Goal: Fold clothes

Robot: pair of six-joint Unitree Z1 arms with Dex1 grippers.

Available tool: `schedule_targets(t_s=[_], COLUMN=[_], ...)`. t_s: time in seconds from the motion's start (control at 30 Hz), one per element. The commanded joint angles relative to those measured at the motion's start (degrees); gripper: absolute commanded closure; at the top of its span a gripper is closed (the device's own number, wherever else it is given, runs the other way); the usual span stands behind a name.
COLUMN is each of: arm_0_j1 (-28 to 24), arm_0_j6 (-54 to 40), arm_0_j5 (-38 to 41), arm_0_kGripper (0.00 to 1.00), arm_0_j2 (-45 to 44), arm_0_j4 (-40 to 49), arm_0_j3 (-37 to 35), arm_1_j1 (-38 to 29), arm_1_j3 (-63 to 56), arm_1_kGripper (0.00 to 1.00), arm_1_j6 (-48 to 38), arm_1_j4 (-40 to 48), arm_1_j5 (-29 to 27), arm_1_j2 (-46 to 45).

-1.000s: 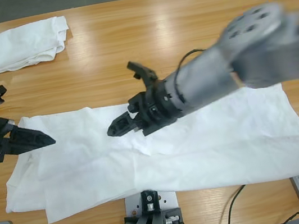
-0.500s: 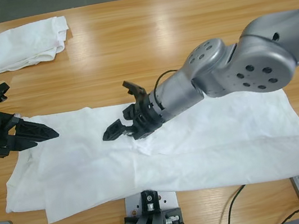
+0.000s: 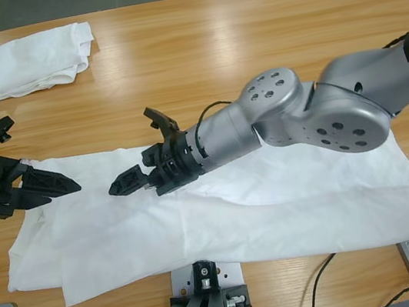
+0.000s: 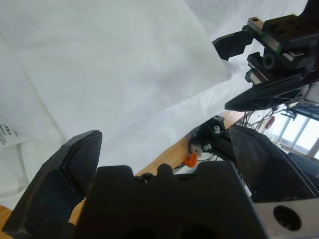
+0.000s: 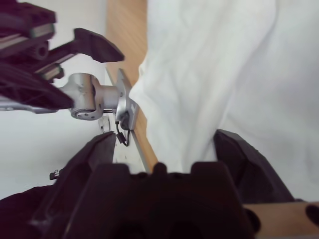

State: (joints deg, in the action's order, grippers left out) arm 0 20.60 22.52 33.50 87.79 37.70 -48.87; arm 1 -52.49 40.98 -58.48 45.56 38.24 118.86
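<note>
Your left gripper [image 3: 41, 154] sits at 9 o'clock with its jaws spread wide and nothing between them, its lower jaw over the end of the T-shirt [image 3: 275, 204]. That shirt lies flat across the table [image 3: 212, 51] from 8 to 4 o'clock (a small printed label [image 4: 7, 132] shows in the left wrist view). Your right gripper [image 3: 130, 151], reaching in from 3 o'clock, hangs over the shirt just left of centre, jaws likewise apart and empty. The folded white bundle [image 3: 34, 60] rests at 10 o'clock.

Soft white cloth T-shirt [image 3: 275, 204], glossy wooden table [image 3: 210, 43]
</note>
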Motion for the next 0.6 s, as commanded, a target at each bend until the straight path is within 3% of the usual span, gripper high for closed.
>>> schedule_targets(t_s=[0.03, 0.2, 0.37, 0.6], arm_0_j1=[0.6, 0.6, 0.6, 0.6], arm_0_j6=[0.8, 0.7, 0.7, 0.7], arm_0_j5=[-0.5, -0.7, -1.0, -1.0], arm_0_kGripper=[0.009, 0.009, 0.009, 0.009], arm_0_j2=[0.6, 0.8, 0.9, 0.9], arm_0_j4=[-0.6, -0.7, -0.8, -0.7], arm_0_j3=[2.0, 2.0, 2.1, 2.3], arm_1_j1=[-0.8, -0.8, -2.9, -6.7], arm_1_j3=[-2.3, -3.9, -7.7, -9.3], arm_1_kGripper=[0.230, 0.268, 0.276, 0.280], arm_1_j6=[-1.6, -3.1, -3.8, -4.1], arm_1_j4=[6.4, 11.1, 23.8, 25.6], arm_1_j5=[-0.8, 3.5, 8.4, 13.2], arm_1_j2=[2.1, 2.1, 3.1, 3.5])
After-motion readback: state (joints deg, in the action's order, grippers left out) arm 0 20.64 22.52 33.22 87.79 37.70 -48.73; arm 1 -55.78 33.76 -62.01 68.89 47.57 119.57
